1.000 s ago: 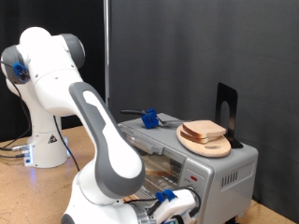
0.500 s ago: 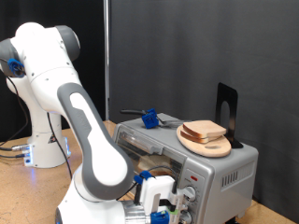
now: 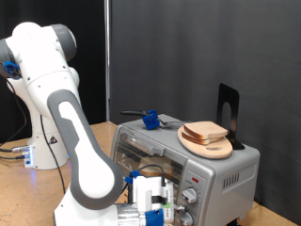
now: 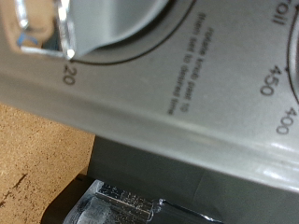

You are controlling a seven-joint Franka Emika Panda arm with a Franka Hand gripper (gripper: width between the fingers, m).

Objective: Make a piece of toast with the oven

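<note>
A silver toaster oven [image 3: 188, 160] sits on a wooden surface [image 3: 28, 193]. On its top, towards the right, a round wooden plate [image 3: 209, 146] carries two stacked slices of bread [image 3: 205, 131]. The robot's claw [image 3: 158, 200] is low at the oven's near front, against the knob [image 4: 103, 23] panel; whether it is released or clenched cannot be told.
</note>
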